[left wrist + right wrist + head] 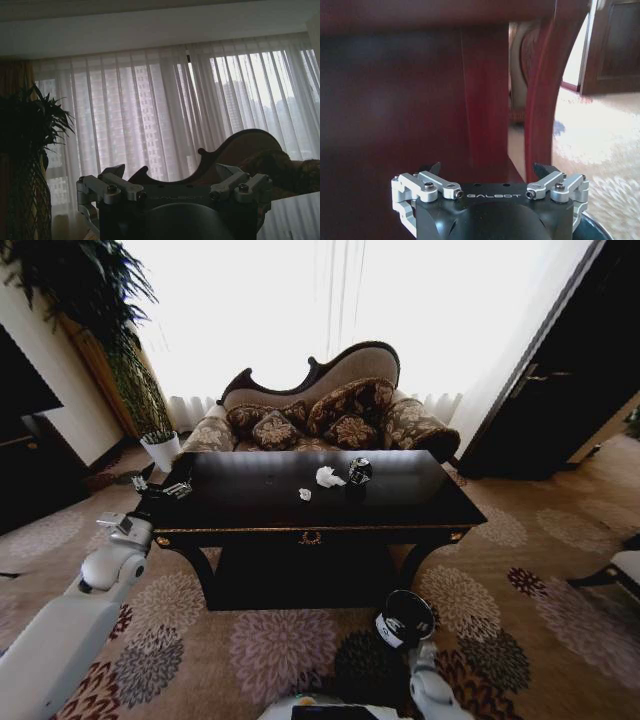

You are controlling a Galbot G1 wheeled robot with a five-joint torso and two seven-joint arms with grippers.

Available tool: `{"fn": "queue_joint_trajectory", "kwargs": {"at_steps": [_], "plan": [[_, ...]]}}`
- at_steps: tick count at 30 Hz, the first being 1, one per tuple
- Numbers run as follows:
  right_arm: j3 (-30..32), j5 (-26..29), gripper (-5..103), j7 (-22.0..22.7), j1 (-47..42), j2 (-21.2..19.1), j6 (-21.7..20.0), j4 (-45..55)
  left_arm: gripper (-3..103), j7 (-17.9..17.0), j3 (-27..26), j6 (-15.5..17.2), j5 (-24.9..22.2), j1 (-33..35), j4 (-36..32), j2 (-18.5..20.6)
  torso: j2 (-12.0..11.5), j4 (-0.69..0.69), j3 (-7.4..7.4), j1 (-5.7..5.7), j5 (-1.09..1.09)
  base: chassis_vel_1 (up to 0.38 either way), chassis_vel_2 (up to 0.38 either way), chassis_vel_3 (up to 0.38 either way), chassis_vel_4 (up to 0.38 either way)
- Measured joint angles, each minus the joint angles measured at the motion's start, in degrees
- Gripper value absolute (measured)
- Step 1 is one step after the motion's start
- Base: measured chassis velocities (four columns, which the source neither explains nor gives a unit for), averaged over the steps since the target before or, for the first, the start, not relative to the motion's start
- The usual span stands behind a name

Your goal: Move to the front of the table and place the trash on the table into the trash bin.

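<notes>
Two arms frame the table (250,502): the left gripper (163,487) hangs at its left corner, jaws spread with nothing between them. The trash (330,477) lies mid-top, rightward and well apart from it. The right gripper (489,172), likewise spread and empty, sits low above the trash bin (403,618), below the tabletop, yet I'd judge the right arm likelier to reach.
</notes>
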Motion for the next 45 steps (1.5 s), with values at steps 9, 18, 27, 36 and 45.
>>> {"fn": "queue_joint_trajectory", "kwargs": {"at_steps": [9, 18, 27, 36, 45], "plan": [[4.06, 4.09, 100, 0.78, -13.91, 0.96, -0.72, 23.24, 100, 0.02, 0.0, 0.0, 0.0, 0.0, 0.0, 0.0, 0.0, 0.0, 0.0, 0.0, 0.01, 0.0, 0.0, 0.0, 0.0], [7.57, 7.82, 100, 2.41, -16.25, -3.87, -4.76, 34.91, 100, 0.02, 0.0, -0.01, -0.01, 0.0, 0.01, 0.0, 0.0, 0.01, 0.01, 0.02, 0.02, 0.0, 0.0, 0.0, 0.0], [8.49, 10.06, 100, 4.5, -15.67, -9.29, -8.81, 42.63, 100, 0.02, 0.0, -0.01, 0.0, 0.0, 0.01, 0.0, -0.01, 0.0, 0.01, 0.01, 0.03, 0.0, 0.0, 0.0, 0.0], [7.99, 10.91, 100, 6.12, -12.64, -15.85, -11.73, 44.06, 100, 0.01, 0.0, -0.02, -0.01, 0.0, 0.01, 0.0, -0.02, 0.0, 0.01, 0.02, 0.04, 0.0, 0.0, 0.0, 0.0], [5.48, 15.35, 100, 7.9, -6.8, -23.82, -16.44, 44.37, 100, 0.01, -0.01, -0.02, 0.0, 0.0, 0.01, 0.0, -0.02, 0.0, 0.02, 0.02, 0.03, 0.0, 0.0, 0.0, 0.0]]}}
